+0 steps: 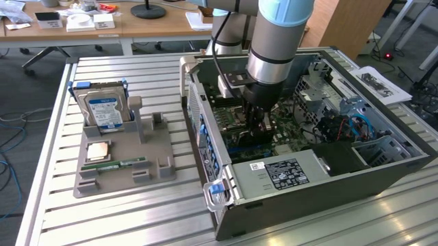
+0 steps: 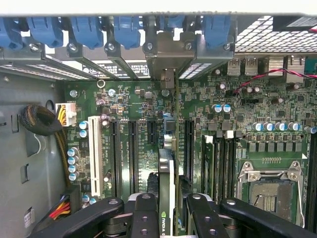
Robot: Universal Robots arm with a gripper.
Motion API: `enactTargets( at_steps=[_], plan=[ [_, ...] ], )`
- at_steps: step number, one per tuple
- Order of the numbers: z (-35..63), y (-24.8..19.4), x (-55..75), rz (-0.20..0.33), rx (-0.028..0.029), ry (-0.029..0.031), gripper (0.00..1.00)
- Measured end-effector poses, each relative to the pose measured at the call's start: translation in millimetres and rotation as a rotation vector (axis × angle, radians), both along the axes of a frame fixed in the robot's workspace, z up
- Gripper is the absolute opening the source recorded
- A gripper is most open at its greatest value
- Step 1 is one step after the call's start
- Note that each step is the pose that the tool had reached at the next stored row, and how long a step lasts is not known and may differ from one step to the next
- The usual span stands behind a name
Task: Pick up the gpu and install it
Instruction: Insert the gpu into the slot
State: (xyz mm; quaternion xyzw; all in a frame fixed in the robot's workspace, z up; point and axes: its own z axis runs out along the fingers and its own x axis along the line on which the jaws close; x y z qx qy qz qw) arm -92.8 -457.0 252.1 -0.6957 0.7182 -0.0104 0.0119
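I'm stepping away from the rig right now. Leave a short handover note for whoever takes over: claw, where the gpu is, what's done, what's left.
Claw: shut on the gpu, down inside the open computer case.
Gpu: held edge-on, upright over the motherboard, lined up with the expansion slots; its metal bracket sits at the case's rear openings.
Done: gpu picked up and brought into the case.
Left: whether it is fully seated cannot be told; the claw has not let go.
Holder outside the case carries the hard drive and memory stick.

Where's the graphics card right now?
The gpu stands edge-on between the pincer's fingers, inside the open computer case, over the motherboard's expansion slots.
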Motion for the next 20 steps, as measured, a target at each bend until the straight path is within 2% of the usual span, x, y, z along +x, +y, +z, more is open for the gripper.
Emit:
enactTargets(
  at_steps=[20],
  plan=[
    [-0.5,-0.5,-0.8,0.000,0.0006,-0.0026,0.27]
  ],
)
